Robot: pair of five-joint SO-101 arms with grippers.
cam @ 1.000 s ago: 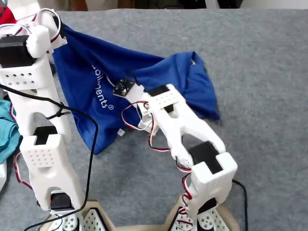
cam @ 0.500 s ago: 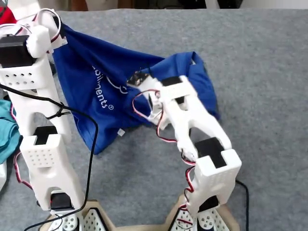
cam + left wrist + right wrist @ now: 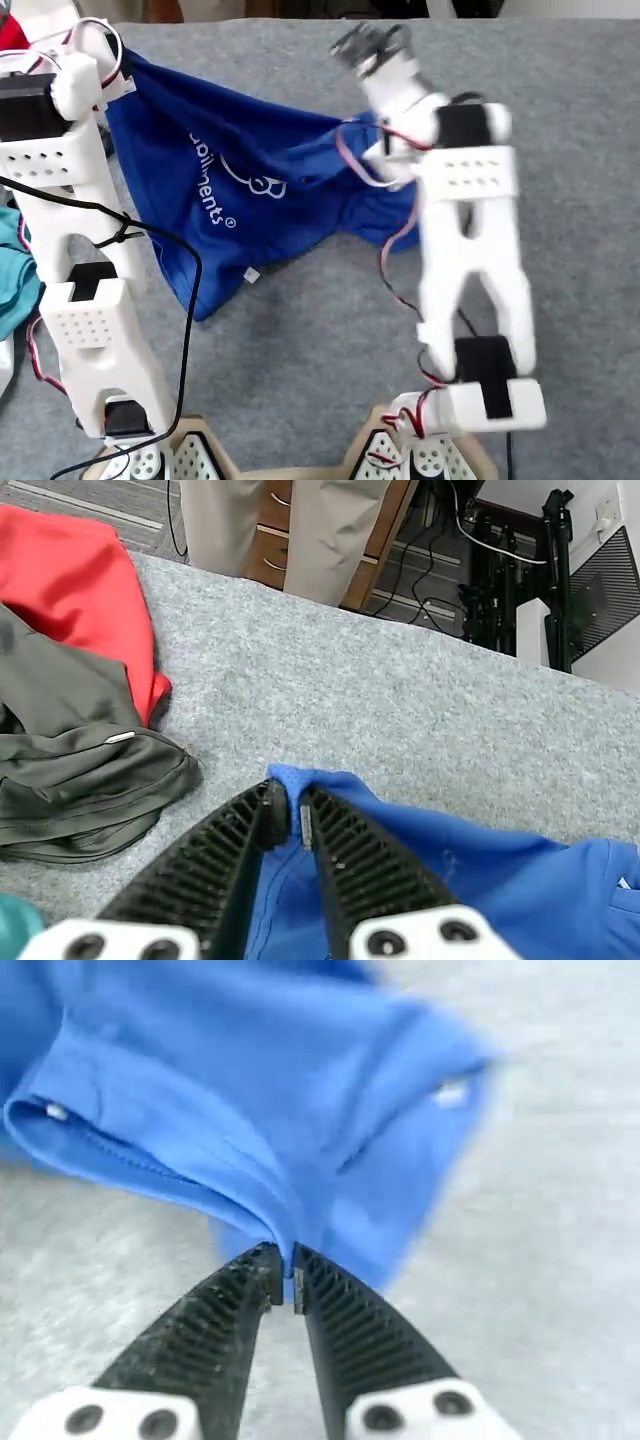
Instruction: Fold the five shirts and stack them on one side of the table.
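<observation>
Blue shirt point(image 3: 250, 190) lies spread and bunched over the far left part of the desk point(image 3: 570, 200). Left jaws are clamped on its corner by the far left corner. Right jaws pinch a fold of it near the far edge's middle. Red shirt point(image 3: 80, 590) and dark shirt point(image 3: 70, 740) are heaped off the far left corner - teal shirt point(image 3: 15, 270) is at the left edge.
</observation>
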